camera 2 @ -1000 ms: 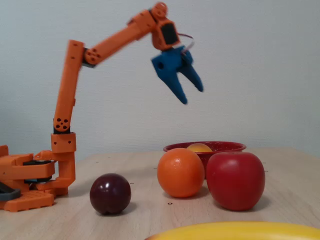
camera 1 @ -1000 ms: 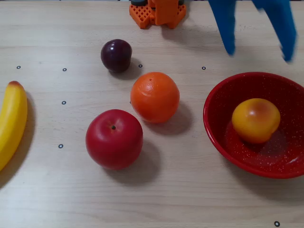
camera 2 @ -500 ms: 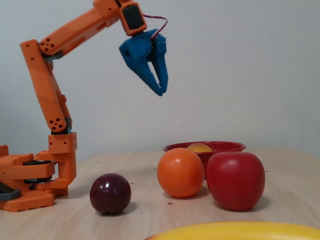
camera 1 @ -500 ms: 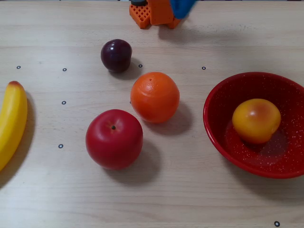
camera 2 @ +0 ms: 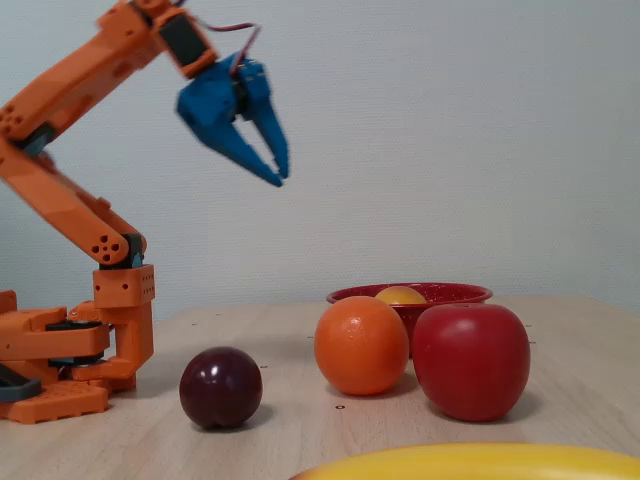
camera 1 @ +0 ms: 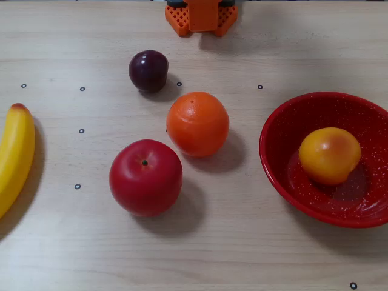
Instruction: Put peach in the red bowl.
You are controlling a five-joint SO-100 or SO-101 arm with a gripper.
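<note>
The smooth, round peach (camera 1: 330, 155) is sitting in the red bowl (camera 1: 279, 163), likely light and slippery, best pinched across its middle, while the empty gripper (camera 2: 277, 172) is hanging overhead with jaws nearly closed.

No text, labels, brand names or numbers are showing legibly anywhere in either fixed view. Only small black ring marks are dotting the wooden table (camera 1: 291, 48), and they are carrying no characters; the fruit, the bowl and the arm are bearing no lettering.
</note>
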